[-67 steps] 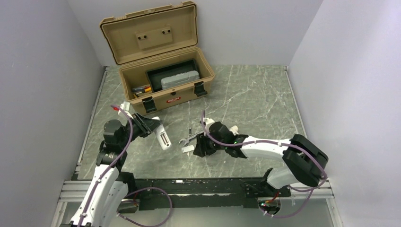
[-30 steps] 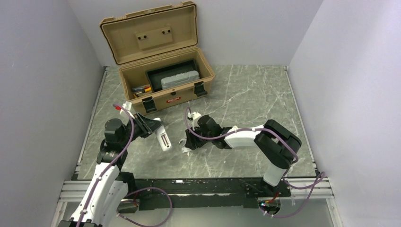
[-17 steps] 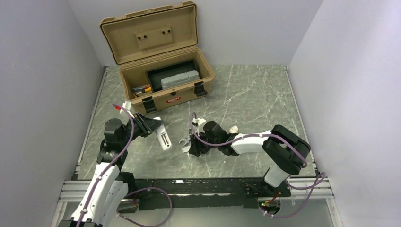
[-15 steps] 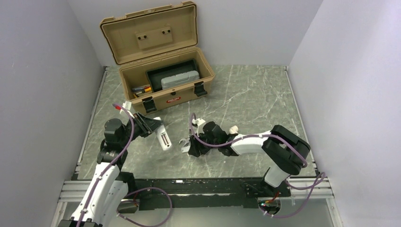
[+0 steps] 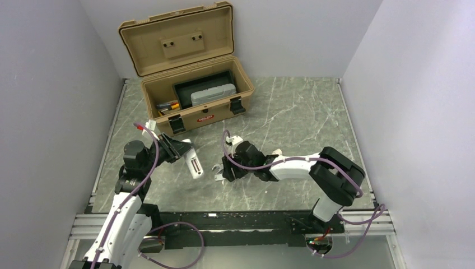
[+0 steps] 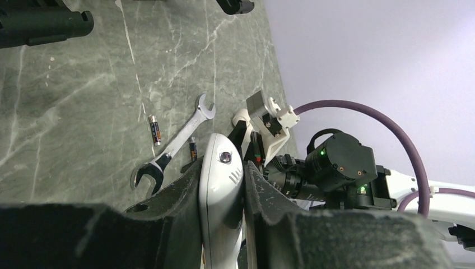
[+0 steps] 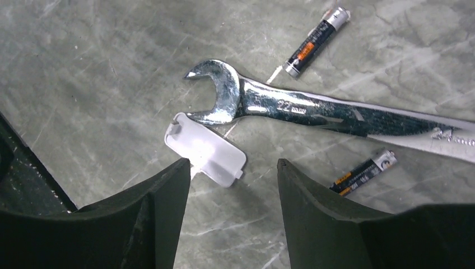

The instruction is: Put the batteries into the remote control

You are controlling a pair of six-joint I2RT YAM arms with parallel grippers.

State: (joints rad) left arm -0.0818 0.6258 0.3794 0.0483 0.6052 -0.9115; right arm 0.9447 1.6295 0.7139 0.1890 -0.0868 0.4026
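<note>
One open tan plastic toolbox [image 5: 196, 116] toward the far-left corner of a grey-green marbled stone surface [image 5: 302, 117], lid tipped back.

Closer to the near-left corner, the left tool [image 6: 222, 193] clamped tight on a slim white plastic remote control with rounded ends [image 5: 194, 164]. Gripped by one end between both fingers [image 6: 179, 196], the other end pointing out toward the near edge of the surface, dark recess turned upward. Lifted clear of the stone.

Next to the right, about midway between the left and right edges and nearer the near edge, a small white curved plastic cover piece [image 7: 206, 150] lying flat. One corner just beside the open end of a long silver open-ended steel wrench [image 7: 313, 109]. Two small dark cylindrical batteries with orange bands [image 7: 315, 39] [image 7: 364, 171] flanking the wrench shaft, one on each side. Both near it but apart from it, loose on the stone and well apart from the remote control.

Right of these, the right tool [image 7: 232, 185] hanging low beside the white cover piece, fingers [image 7: 162, 202] spread open just short of it, gripping nothing. Contact with the piece: cannot tell.
</note>
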